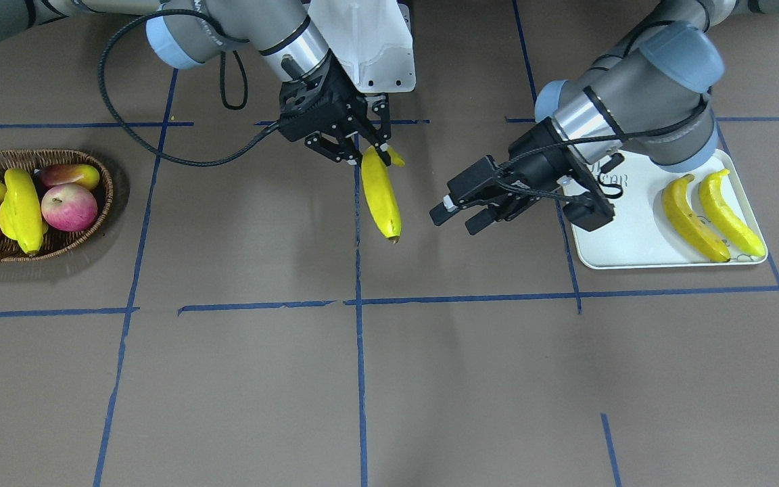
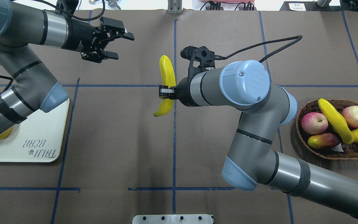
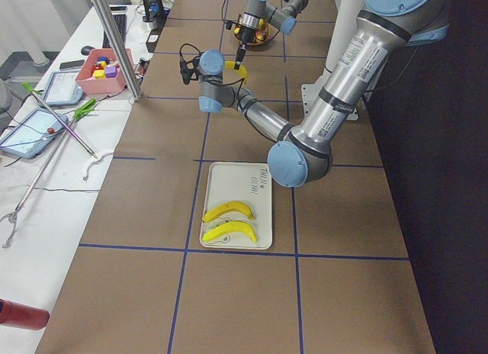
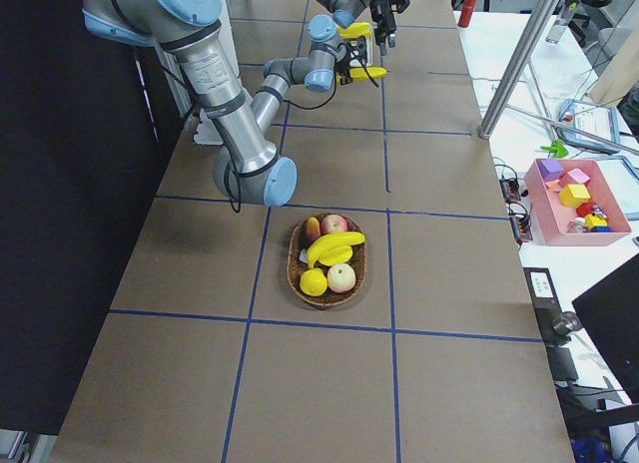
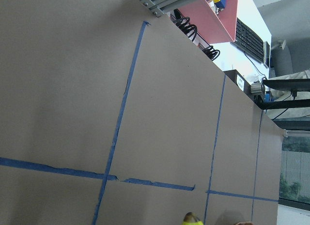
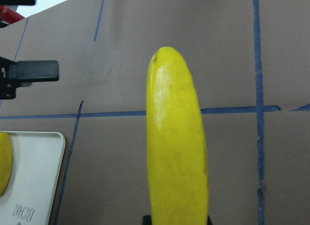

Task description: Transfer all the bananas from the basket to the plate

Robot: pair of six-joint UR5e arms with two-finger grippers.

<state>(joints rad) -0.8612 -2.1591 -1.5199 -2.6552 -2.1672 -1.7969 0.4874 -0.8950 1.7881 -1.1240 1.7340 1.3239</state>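
My right gripper [image 2: 166,92] is clamped on a banana [image 2: 167,74] toward its stem end, above the table's [image 2: 120,140] middle. In the overhead view the long free end points to twelve o'clock. My left gripper [image 2: 121,46] hangs at ten o'clock of it, fingers wide, clear of the fruit.

This looks like a hand-over. The left should close squarely across the free half, and the right should release only once that hold is firm.

Two bananas [image 1: 690,220] lie on the plate [image 1: 626,243] at nine o'clock. Two more bananas lie in the basket [image 2: 350,152] at three.

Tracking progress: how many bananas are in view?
5: two bananas on the plate, one in the right gripper, two in the basket; others may hide beneath fruit.
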